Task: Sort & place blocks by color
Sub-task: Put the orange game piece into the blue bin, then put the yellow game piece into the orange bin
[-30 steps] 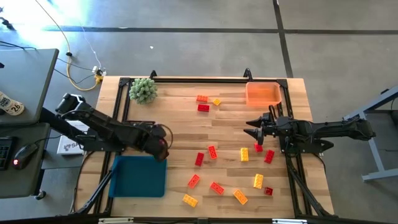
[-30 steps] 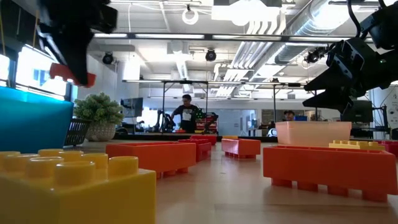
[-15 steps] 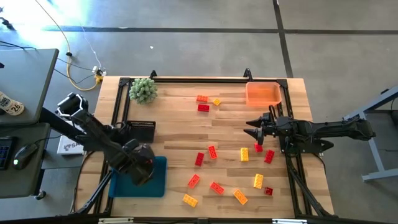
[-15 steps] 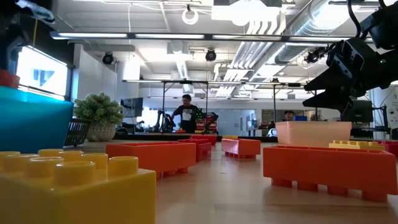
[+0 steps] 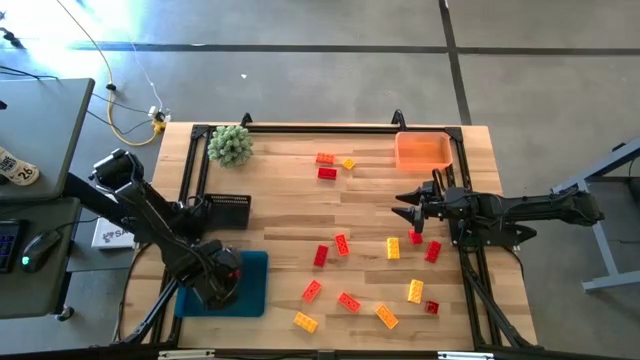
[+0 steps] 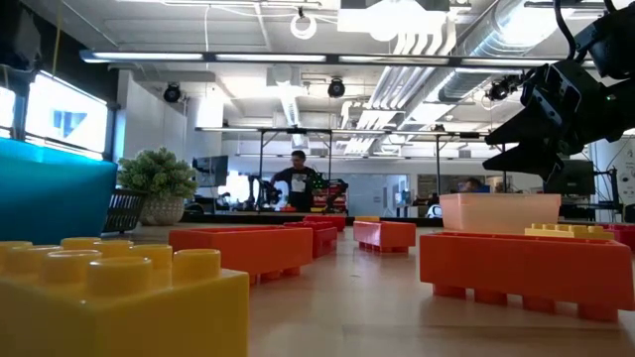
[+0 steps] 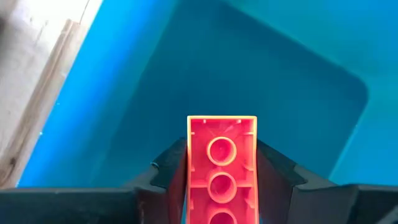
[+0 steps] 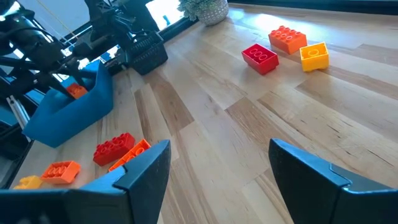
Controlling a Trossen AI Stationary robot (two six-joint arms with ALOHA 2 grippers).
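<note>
Orange brick [image 7: 222,167], studless hollow underside showing three round sockets, is pinched between the left gripper's [image 7: 222,186] near-closed fingers directly over the blue bin [image 5: 255,262], inside its rim. Risk: released tilted, it could bounce out (bin walls look shallow). Remaining blocks [image 5: 341,243] lie scattered well apart from the bin; right gripper [image 8: 217,171] hovers among them, fingers wide, empty.

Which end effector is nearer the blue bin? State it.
Left. The left end effector sits directly over the blue bin, shut on an orange brick. The right end effector hangs open far across the table, near the orange bin.
</note>
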